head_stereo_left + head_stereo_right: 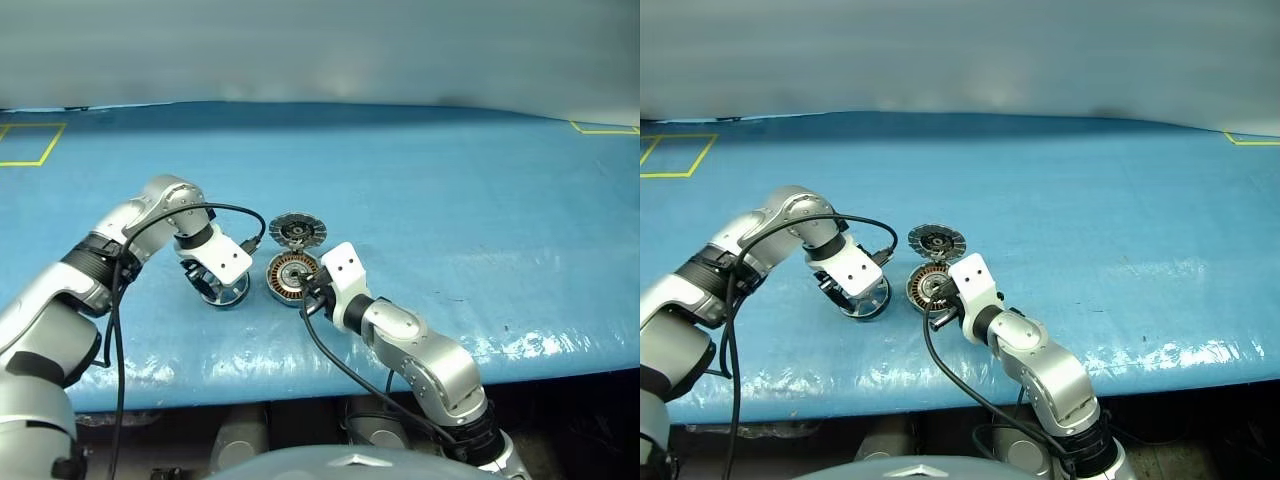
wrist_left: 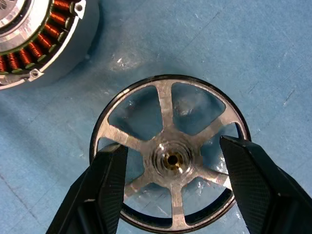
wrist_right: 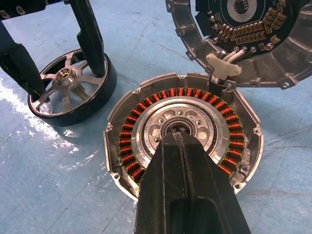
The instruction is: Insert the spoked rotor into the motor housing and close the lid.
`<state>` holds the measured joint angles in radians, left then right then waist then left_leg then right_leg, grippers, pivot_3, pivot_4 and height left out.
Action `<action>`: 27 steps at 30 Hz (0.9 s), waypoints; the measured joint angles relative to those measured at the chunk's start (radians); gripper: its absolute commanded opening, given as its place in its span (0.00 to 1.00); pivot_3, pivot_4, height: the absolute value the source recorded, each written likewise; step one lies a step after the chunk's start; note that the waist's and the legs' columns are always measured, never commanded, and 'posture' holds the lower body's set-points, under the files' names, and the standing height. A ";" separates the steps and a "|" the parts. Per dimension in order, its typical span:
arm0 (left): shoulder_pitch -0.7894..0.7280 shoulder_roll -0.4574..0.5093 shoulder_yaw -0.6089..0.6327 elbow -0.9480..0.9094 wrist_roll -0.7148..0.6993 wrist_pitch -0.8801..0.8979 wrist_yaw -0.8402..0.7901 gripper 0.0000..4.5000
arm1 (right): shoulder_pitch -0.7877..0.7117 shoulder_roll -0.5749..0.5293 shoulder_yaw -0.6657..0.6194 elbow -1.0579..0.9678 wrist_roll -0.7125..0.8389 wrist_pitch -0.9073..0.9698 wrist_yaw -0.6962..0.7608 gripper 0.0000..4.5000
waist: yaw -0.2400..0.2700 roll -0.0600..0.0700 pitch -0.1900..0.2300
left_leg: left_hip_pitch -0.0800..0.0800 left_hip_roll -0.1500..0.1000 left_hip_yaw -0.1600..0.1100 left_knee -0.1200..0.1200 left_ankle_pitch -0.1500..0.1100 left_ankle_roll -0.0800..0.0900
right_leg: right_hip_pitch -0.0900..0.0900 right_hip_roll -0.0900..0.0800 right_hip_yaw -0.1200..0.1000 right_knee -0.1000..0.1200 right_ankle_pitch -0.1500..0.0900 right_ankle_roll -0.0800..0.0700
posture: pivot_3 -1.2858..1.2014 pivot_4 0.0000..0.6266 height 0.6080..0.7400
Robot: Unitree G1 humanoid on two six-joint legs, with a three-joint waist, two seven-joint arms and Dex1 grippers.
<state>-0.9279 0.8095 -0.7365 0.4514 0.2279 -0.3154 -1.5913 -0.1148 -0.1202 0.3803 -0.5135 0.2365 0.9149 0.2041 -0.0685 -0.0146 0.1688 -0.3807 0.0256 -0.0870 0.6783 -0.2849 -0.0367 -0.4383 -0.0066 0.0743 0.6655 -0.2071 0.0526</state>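
Insertion hasn't started: I see the spoked rotor (image 2: 170, 158) flat on the blue surface (image 1: 450, 200) beside the motor housing (image 3: 183, 129), lid (image 3: 253, 39) hinged open. My left tool (image 2: 170, 187) straddles it, open, perhaps touching; right tool (image 3: 183, 146) closed over the housing.

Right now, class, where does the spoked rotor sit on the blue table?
The spoked rotor lies flat on the blue table, left of the open motor housing, with the left gripper straddling it, fingers open.
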 measured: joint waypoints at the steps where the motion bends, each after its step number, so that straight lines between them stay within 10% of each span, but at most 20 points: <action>1: 0.000 -0.005 0.009 0.008 0.008 0.000 0.007 0.73 | 0.000 0.000 0.001 0.000 0.000 0.000 0.000 0.00 | 0.000 0.000 0.000 | 0.000 0.000 0.000 0.001 0.000 0.000 | 0.000 0.000 0.000 0.000 0.000 0.000 | 0.52 0.24 1.00; 8: 0.004 -0.024 0.031 0.023 0.040 -0.002 0.020 0.73 | 0.000 -0.001 0.002 0.000 0.000 0.000 0.000 0.00 | 0.000 0.000 0.000 | 0.002 0.000 0.000 0.002 0.000 0.000 | 0.003 0.000 0.000 0.000 -0.001 0.003 | 0.52 0.24 1.00; 14: 0.007 -0.024 0.074 0.021 0.041 0.001 0.011 0.40 | 0.000 -0.006 0.002 0.000 0.000 0.000 0.004 0.00 | 0.000 0.000 0.000 | 0.003 0.000 0.000 0.002 0.000 0.000 | 0.004 0.000 0.000 0.000 -0.001 0.003 | 0.52 0.24 1.00; 27: 0.039 0.023 0.122 -0.071 -0.044 0.107 -0.021 0.39 | 0.121 -0.170 -0.008 -0.051 0.009 -0.282 0.184 0.00 | 0.000 0.000 0.000 | 0.004 0.000 -0.001 0.003 -0.001 0.002 | 0.006 0.000 0.000 -0.002 -0.001 0.004 | 0.52 0.24 1.00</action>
<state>-0.8892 0.8329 -0.6143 0.3803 0.1841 -0.2085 -1.6123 0.0064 -0.2899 0.3719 -0.5649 0.2455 0.6326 0.3880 -0.0684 -0.0145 0.1688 -0.3771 0.0255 -0.0878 0.6813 -0.2860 -0.0349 -0.4322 -0.0068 0.0738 0.6638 -0.2083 0.0566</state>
